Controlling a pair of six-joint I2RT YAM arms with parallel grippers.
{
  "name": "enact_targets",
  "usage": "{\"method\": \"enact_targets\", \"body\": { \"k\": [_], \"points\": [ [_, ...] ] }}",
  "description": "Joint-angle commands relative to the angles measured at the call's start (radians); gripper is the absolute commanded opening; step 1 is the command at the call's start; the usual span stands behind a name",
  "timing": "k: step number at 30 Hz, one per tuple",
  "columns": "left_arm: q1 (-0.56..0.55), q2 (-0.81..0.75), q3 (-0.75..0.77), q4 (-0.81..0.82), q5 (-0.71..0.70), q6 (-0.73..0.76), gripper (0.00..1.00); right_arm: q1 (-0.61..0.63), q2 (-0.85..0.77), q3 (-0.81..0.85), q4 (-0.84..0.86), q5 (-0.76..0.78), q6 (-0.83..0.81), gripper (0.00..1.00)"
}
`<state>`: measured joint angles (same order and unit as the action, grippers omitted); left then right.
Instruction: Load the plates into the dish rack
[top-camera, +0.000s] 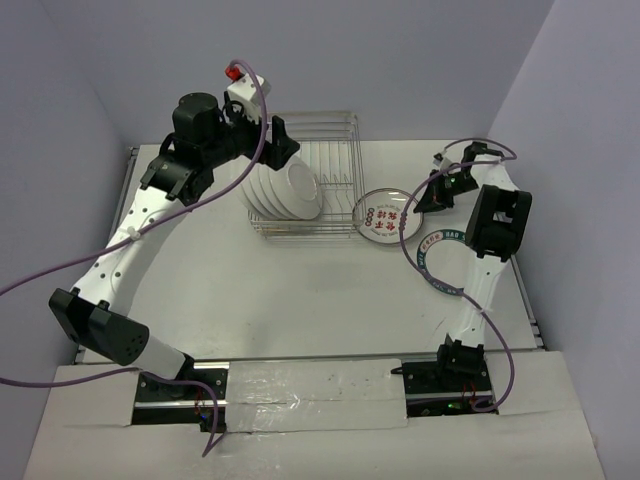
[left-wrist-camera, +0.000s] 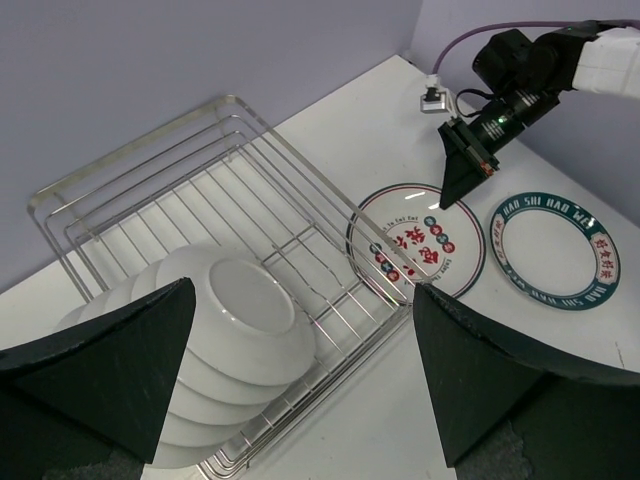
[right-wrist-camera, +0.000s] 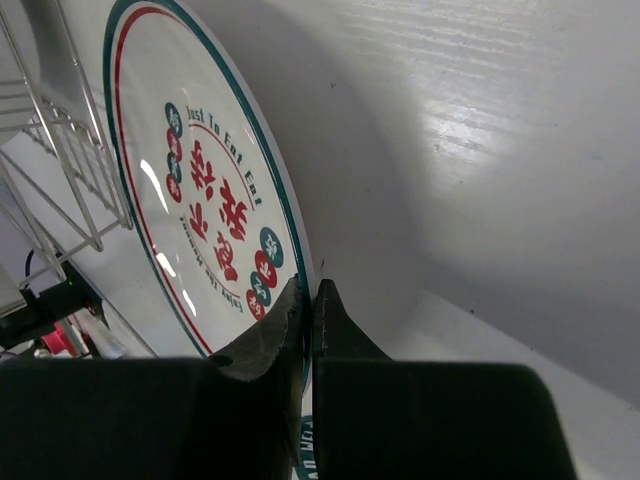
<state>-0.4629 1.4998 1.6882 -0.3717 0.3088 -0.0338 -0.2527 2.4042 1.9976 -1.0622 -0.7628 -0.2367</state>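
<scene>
Top external view, stock count: dish rack (top-camera: 335, 150) sits at the back middle of the bench (top-camera: 250, 300). About five plates (top-camera: 290, 190) stand on edge at its left end, plain undersides showing, and are judged loaded. Outstanding: two pieces flat on the bench. First, the red-lettered plate (top-camera: 383, 215) lies against the rack's right end. The right claw (top-camera: 413, 207) is closed tight on its far rim, and the lift apparently has not begun. Second, the green-ringed plate (top-camera: 437, 262) lies just beside it, partly under the right arm (top-camera: 480, 270), untouched. The left claw (top-camera: 283, 148) hangs fully spread over the loaded end, holding nothing. Room: the rack's right half offers free slots, but the side wall (top-camera: 570, 150) stands near the right arm, limiting swing.
</scene>
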Motion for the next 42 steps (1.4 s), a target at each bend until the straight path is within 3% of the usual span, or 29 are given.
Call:
{"method": "enact_targets", "body": {
  "k": [1,8,13,17,22,23,24,27,34,42],
  "points": [
    [0.000,-0.021,0.001,0.070,-0.052,-0.011,0.99,-0.028,-0.092,0.006,-0.002,0.094,-0.032,0.00],
    [0.000,0.011,0.028,0.053,-0.079,0.023,0.99,-0.098,-0.279,-0.008,-0.027,0.134,-0.049,0.00],
    [-0.066,-0.016,-0.001,0.059,-0.068,0.214,0.99,-0.123,-0.439,-0.101,0.036,0.175,-0.027,0.00],
    [-0.198,-0.076,-0.123,0.086,-0.111,0.464,0.99,-0.128,-0.595,-0.175,0.065,0.064,0.063,0.00],
    [-0.396,-0.234,-0.456,0.245,-0.143,0.756,0.99,-0.122,-0.752,-0.255,0.154,-0.139,0.224,0.00],
    [-0.425,-0.301,-0.576,0.282,-0.143,0.817,0.99,-0.111,-0.767,-0.264,0.163,-0.164,0.272,0.00],
    [-0.484,-0.334,-0.635,0.324,-0.149,0.935,0.99,-0.103,-0.798,-0.285,0.180,-0.180,0.289,0.00],
    [-0.563,-0.400,-0.797,0.471,-0.161,1.102,0.99,-0.065,-0.870,-0.354,0.220,-0.237,0.339,0.00],
    [-0.603,-0.342,-0.809,0.617,-0.198,1.210,0.97,0.102,-1.027,-0.514,0.317,-0.221,0.427,0.00],
    [-0.623,-0.299,-0.845,0.665,-0.226,1.357,0.86,0.210,-1.068,-0.528,0.331,-0.222,0.456,0.00]
  ]
}}
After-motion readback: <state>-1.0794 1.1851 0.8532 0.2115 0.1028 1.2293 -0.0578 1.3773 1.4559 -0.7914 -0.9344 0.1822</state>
